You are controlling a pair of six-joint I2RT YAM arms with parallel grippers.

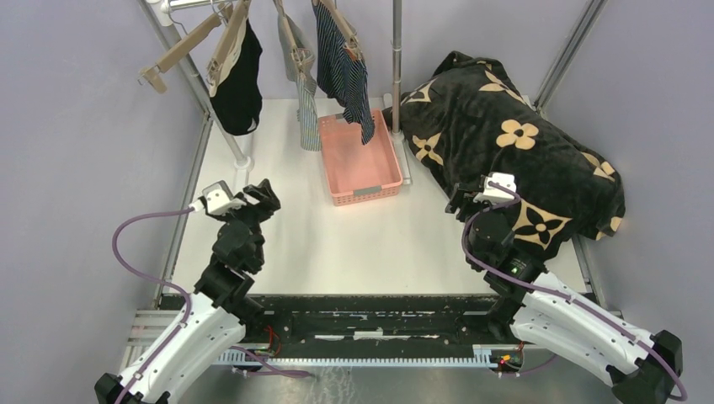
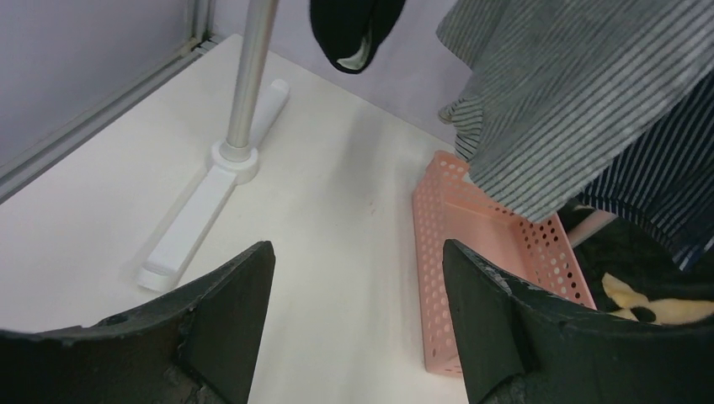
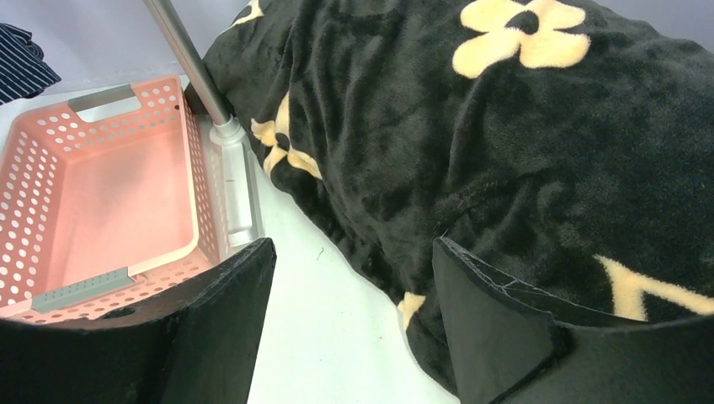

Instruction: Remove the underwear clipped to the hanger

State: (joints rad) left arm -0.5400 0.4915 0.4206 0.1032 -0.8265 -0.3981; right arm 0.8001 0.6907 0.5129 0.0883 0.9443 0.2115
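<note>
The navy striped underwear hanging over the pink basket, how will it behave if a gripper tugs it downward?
Probably floppy: the navy striped underwear hangs in loose folds, its tip drooping over the pink basket. Likely light, since one slim wooden hanger carries it. Held only at the top, it may stretch before coming free.

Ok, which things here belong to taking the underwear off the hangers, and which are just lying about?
Job: black underwear, grey striped underwear, navy striped underwear, wooden hangers.
Lying about: flowered blanket, pink basket (maybe the drop spot), rack pole.
</note>
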